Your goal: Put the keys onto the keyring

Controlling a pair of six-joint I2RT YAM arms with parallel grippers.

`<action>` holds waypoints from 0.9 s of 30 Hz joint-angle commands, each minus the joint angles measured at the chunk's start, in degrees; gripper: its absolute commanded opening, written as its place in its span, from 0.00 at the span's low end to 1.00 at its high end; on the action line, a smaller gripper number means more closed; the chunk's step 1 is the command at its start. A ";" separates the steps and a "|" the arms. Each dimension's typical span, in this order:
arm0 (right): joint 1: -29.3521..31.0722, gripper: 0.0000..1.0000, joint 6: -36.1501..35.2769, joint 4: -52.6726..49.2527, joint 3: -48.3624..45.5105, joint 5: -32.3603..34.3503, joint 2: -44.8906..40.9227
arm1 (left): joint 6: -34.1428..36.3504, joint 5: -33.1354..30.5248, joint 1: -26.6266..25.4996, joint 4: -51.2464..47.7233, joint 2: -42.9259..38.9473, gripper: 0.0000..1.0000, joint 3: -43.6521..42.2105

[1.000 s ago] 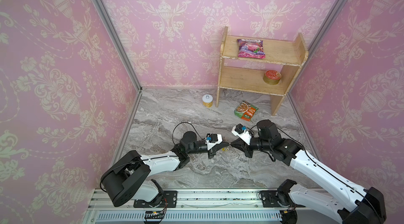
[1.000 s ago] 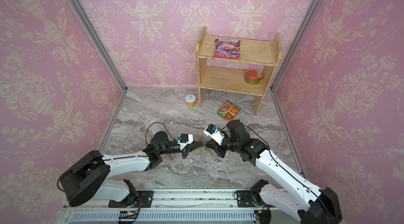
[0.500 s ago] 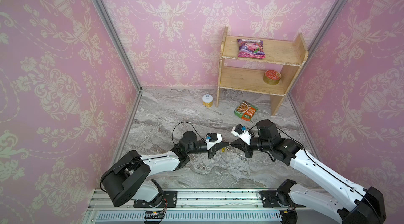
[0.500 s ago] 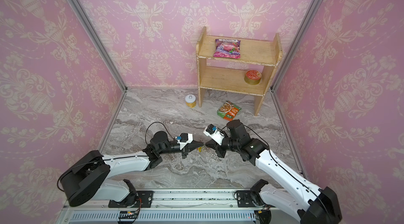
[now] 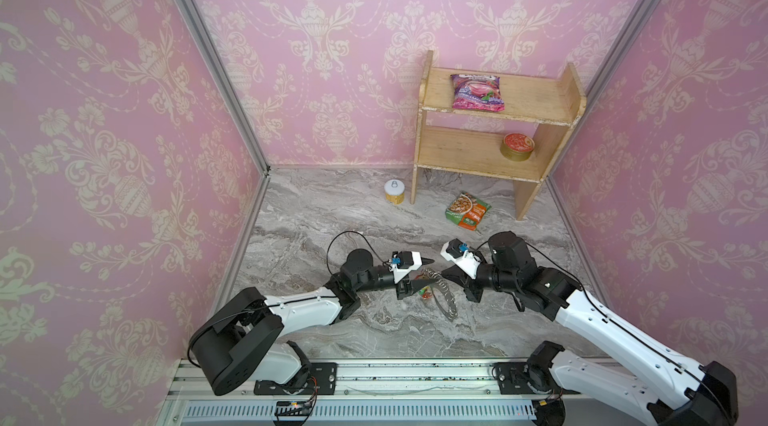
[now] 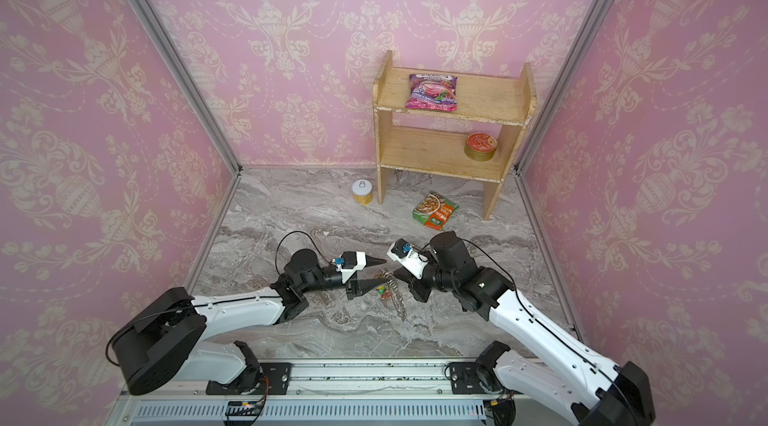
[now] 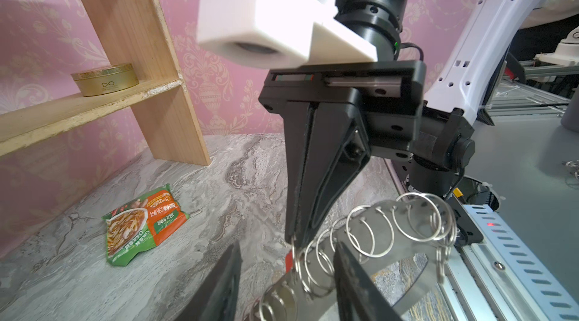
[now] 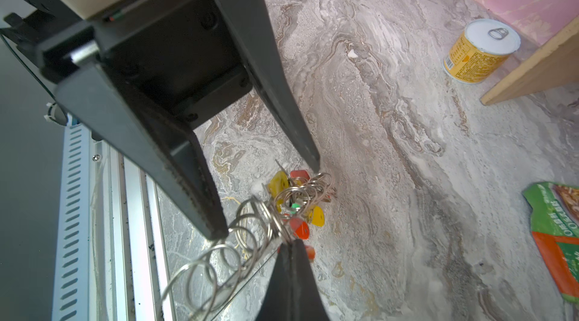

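Observation:
The keyring (image 5: 446, 301) is a chain of silver rings on a grey band loop (image 7: 407, 272), hanging over the marble floor in both top views. My right gripper (image 8: 293, 242) is shut on one ring at the chain's upper end (image 7: 296, 241). The keys (image 8: 299, 228), with red, yellow and green tags, bunch at that end (image 5: 424, 291) (image 6: 382, 291). My left gripper (image 5: 433, 269) (image 6: 380, 271) is open, one finger on each side of the ring cluster (image 8: 307, 191), holding nothing. In the left wrist view its fingertips (image 7: 340, 249) flank the pinched ring.
A wooden shelf (image 5: 478, 154) stands at the back right with a pink packet (image 5: 478, 91) and a gold tin (image 5: 516, 146). A yellow can (image 5: 395, 192) and a noodle packet (image 5: 467, 210) lie on the floor before it. A metal rail (image 5: 374, 378) edges the front.
My left gripper was shut at the ring cluster and has now opened, its fingers spread apart. The right gripper still pinches the ring in the same place.

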 commanded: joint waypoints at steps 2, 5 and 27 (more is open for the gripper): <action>3.92 0.00 -1.32 -2.75 1.83 10.91 -0.31 | 2.46 -5.08 -0.40 -11.07 -6.23 0.55 0.09; 5.52 0.00 -0.76 -3.59 2.23 15.98 -0.53 | 3.13 -7.38 -0.40 -15.80 -9.74 0.56 0.09; 13.15 0.00 11.67 6.35 -2.99 21.87 6.53 | -4.37 -8.56 -0.40 -17.01 -7.02 0.50 -2.46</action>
